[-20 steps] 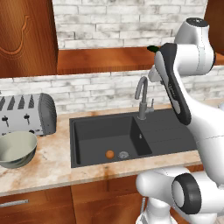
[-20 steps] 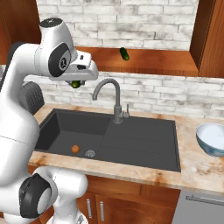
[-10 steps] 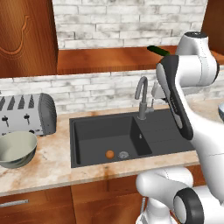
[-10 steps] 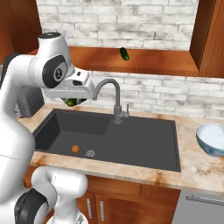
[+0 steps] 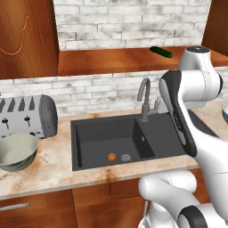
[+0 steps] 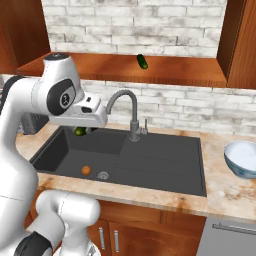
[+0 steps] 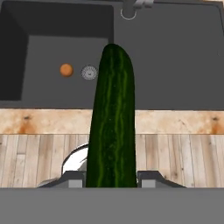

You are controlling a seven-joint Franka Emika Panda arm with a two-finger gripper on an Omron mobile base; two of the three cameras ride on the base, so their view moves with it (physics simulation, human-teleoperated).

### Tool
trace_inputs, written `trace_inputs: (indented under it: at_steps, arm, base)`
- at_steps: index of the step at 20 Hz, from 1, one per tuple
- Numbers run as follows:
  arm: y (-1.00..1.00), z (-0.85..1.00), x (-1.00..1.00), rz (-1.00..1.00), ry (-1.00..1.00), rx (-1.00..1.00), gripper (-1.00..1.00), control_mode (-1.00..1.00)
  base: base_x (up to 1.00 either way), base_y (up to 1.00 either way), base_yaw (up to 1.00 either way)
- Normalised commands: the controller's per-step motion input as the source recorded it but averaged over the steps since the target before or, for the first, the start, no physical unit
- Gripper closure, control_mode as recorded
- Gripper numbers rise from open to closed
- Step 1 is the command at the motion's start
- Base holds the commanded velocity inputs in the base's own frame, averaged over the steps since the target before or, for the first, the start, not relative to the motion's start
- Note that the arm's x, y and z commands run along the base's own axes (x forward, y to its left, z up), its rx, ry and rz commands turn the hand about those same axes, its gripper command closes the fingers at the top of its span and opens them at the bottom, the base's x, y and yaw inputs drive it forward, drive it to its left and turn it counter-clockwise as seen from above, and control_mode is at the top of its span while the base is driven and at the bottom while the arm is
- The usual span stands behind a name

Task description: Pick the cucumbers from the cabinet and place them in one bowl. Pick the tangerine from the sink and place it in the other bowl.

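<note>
My gripper [image 6: 82,130] is shut on a dark green cucumber [image 7: 111,127], which hangs in front of the middle of the dark sink [image 6: 150,162]. In the hand view the cucumber stands up between my fingertips [image 7: 148,178], above the counter's front edge. A second cucumber [image 5: 161,52] lies on the cabinet's open shelf [image 5: 111,60], also the cucumber [image 6: 142,61]. The orange tangerine [image 5: 111,156] rests on the basin floor beside the drain [image 7: 89,72]. The pale blue bowl [image 6: 242,157] stands on the counter right of the sink. The grey-green bowl [image 5: 15,151] is left of it.
A curved grey tap [image 6: 131,115] rises behind the sink, close to my hand. A silver toaster [image 5: 26,116] stands behind the grey-green bowl. Carved wooden doors [image 5: 26,35] flank the shelf. Base cupboards run under the counter.
The hand has come down from shelf height in front of the sink's middle, carrying the cucumber. The other cucumber, the tangerine and both bowls stay put.
</note>
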Motion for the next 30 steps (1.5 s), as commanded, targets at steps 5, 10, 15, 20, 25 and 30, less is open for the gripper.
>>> trace_inputs:
  at_steps: [5,10,15,20,25,30]
  arm:
    - [0.0,0.0,0.0,0.0,0.0,0.0,1.0,-1.0]
    - [0.0,0.0,0.0,0.0,0.0,0.0,1.0,1.0]
    - [0.0,0.0,0.0,0.0,0.0,0.0,1.0,1.0]
    - [0.0,0.0,0.0,0.0,0.0,0.0,1.0,1.0]
    - [0.0,0.0,0.0,0.0,0.0,0.0,1.0,1.0]
    - [0.0,0.0,0.0,0.0,0.0,0.0,1.0,1.0]
  base:
    - [0.0,0.0,0.0]
    - [-0.4,-0.16,-0.02]
    - [-0.62,-0.95,-0.06]
    - [-0.05,-0.64,-0.02]
    - [0.07,-0.57,-0.01]
    - [0.03,-0.76,0.01]
